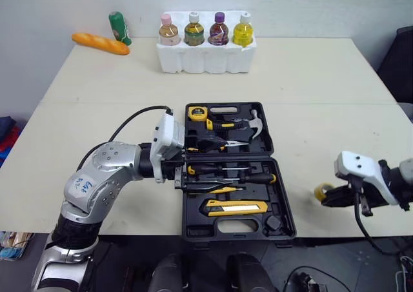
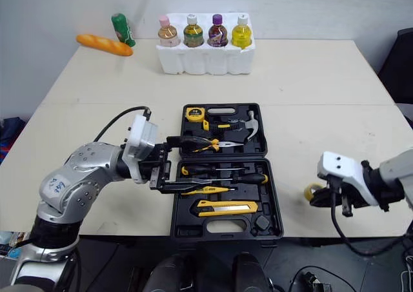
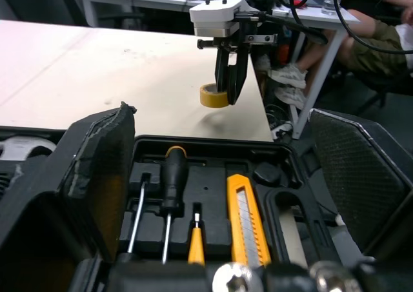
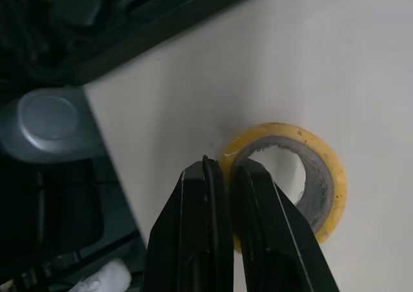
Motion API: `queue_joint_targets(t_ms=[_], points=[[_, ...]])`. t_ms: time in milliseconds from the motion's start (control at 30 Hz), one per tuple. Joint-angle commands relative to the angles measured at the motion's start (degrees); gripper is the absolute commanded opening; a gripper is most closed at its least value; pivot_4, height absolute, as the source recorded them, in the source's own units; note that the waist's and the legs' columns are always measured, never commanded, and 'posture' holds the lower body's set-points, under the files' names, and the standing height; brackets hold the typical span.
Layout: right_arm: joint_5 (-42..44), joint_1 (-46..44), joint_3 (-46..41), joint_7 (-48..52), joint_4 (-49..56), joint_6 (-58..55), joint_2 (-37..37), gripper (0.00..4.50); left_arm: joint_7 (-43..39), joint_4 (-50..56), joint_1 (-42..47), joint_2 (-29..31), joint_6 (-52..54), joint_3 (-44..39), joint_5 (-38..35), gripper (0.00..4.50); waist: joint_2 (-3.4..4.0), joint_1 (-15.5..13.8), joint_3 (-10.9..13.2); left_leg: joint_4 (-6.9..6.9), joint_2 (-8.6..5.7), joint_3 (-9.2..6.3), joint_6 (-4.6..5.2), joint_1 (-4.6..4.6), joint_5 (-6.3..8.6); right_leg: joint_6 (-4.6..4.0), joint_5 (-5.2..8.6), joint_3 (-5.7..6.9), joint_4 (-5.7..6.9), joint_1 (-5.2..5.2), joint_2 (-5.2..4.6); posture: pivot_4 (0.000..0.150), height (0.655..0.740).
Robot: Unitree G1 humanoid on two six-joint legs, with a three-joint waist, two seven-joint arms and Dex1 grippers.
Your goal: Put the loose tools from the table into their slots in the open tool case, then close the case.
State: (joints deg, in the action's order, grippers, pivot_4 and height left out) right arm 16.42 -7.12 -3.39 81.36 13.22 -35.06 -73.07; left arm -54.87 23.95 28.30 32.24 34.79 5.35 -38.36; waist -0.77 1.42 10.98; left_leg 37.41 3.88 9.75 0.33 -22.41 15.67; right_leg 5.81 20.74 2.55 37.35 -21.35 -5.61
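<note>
The black tool case [image 1: 280,195] lies open at the table's front middle. Its slots hold a tape measure [image 1: 197,113], a hammer [image 1: 248,121], pliers [image 1: 219,144], screwdrivers [image 1: 232,173] and a yellow utility knife [image 1: 235,207]. My left gripper [image 2: 175,164] stands open at the case's left edge, its fingers [image 3: 97,176] spread over the hinge line with nothing between them. To the right of the case, close to the table's front edge, is a yellow tape roll [image 1: 321,192]. My right gripper [image 4: 231,166] is shut on the roll's wall [image 4: 322,169], one finger outside the ring and one inside.
A white foam holder [image 1: 206,58] with several bottles stands at the back. A bread loaf [image 1: 100,43] and a green can [image 1: 119,28] lie at the back left. The left wrist view shows a seated person's legs [image 3: 381,40] beyond the table's right end.
</note>
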Motion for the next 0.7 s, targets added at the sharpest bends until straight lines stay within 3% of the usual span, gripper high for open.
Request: queue_joint_targets(t_ms=[33,167,333,400,433,633,700], points=[[-3.58,1.92,-0.96,-4.09,0.15,5.09,0.16,0.09,-1.34,0.87,1.19,0.53,-1.03,0.58,0.6,4.5,-0.01,0.04,-0.01,0.0,-0.01,0.03,0.0,0.05,0.0,0.0,0.0,0.01,0.0,0.04,0.01,0.15,0.74],[-4.33,1.49,-0.18,-9.89,0.95,7.07,5.09,0.09,-1.2,1.69,0.08,0.88,-1.0,0.49,0.97,4.5,-0.14,0.18,-0.06,-0.02,0.03,0.04,-0.03,0.07,-0.03,0.0,0.01,-0.01,0.01,0.02,0.06,0.15,0.74],[-6.18,-0.74,2.38,-11.24,0.74,4.98,5.08,0.09,-0.94,2.25,-0.57,1.33,-0.59,0.84,1.34,4.5,-0.15,0.12,-0.05,-0.06,0.04,0.06,-0.05,0.0,-0.04,-0.01,0.02,-0.07,0.05,-0.12,0.08,0.15,0.74],[-4.93,-1.27,3.09,-9.52,0.79,2.31,4.08,0.99,-0.87,2.16,-0.53,1.37,-0.42,0.99,1.4,4.5,-0.15,0.12,-0.05,-0.01,0.03,0.07,-0.04,0.0,-0.03,0.0,0.02,-0.06,0.06,-0.11,0.05,0.15,0.74],[-5.54,-2.37,3.04,-10.94,0.29,2.97,5.0,1.21,-0.98,2.2,-0.61,1.58,-0.29,1.11,1.4,4.5,-0.15,0.09,-0.05,-0.01,0.02,0.08,-0.03,0.0,-0.03,0.0,0.02,-0.07,0.06,-0.11,0.05,0.15,0.74],[-1.44,-2.87,0.69,-6.35,2.89,1.88,2.74,4.23,-1.17,2.4,-0.69,2.38,0.27,1.48,1.07,4.5,-0.18,0.03,-0.04,-0.05,0.03,0.05,-0.03,-0.01,-0.03,-0.01,0.03,-0.12,0.05,-0.11,0.05,0.15,0.74],[0.64,-2.03,-1.03,-2.62,4.21,0.87,-0.52,4.23,-1.19,2.58,-0.58,2.52,0.65,1.37,0.66,4.5,-0.17,0.02,-0.03,-0.07,0.01,0.05,-0.02,-0.02,-0.03,-0.01,0.03,-0.17,0.05,-0.12,0.02,0.15,0.74]])
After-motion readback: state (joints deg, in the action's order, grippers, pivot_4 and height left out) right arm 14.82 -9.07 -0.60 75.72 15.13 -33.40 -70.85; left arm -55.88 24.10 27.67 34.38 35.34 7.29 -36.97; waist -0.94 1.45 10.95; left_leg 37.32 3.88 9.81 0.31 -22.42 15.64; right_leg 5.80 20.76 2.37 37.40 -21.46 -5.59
